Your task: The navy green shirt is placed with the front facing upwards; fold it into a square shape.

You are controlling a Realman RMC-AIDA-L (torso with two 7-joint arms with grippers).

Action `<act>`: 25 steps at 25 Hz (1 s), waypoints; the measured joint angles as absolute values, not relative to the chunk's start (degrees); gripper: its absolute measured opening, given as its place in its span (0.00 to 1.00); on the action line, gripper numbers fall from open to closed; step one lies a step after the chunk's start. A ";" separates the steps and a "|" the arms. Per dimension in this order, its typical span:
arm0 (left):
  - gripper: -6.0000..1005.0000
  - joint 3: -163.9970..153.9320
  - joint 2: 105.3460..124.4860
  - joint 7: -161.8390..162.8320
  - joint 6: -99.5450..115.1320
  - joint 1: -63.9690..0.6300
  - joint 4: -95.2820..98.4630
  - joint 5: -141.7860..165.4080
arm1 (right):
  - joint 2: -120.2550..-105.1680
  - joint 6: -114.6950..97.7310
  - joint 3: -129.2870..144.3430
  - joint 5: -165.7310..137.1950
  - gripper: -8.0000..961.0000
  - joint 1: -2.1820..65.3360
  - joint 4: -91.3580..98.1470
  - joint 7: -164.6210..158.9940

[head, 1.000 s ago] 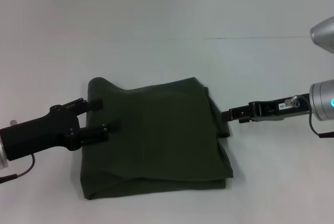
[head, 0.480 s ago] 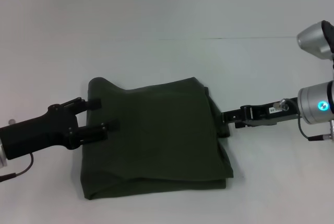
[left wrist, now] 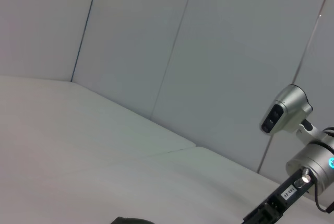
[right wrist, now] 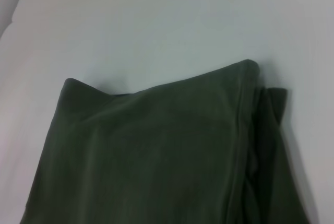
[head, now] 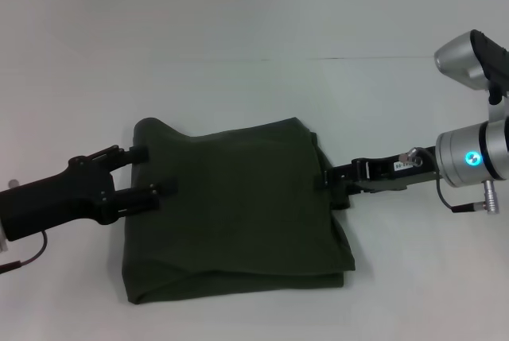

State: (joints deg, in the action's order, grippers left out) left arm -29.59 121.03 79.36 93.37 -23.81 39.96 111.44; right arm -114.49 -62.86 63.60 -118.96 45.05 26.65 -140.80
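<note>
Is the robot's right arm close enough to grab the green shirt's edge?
Probably yes. The right gripper already sits at the right edge of the folded navy green shirt, with nothing between them on the white table. Its fingers haven't closed yet.

Soft, even light from overhead fills all 3 views, leaving the pale bench (head: 238,31) bright and nearly glare-free. The navy green shirt (head: 238,214) reads very dark, its folds barely separated, with only a faint shadow along its near edge. A small cyan lamp glows on the right arm (head: 471,158). The right wrist view is soft, the cloth's edges blurred. The left wrist view is crisper, its wall panels evenly grey
</note>
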 joint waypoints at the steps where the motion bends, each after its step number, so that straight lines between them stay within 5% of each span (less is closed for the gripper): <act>1: 0.88 -29.50 121.02 79.31 93.35 -23.75 39.95 111.44 | -114.65 -62.81 63.64 -119.18 0.84 45.11 26.64 -141.03; 25: 0.88 -29.33 121.02 79.27 93.34 -23.89 40.08 111.43 | -116.13 -61.34 63.72 -122.16 0.83 47.05 26.45 -142.82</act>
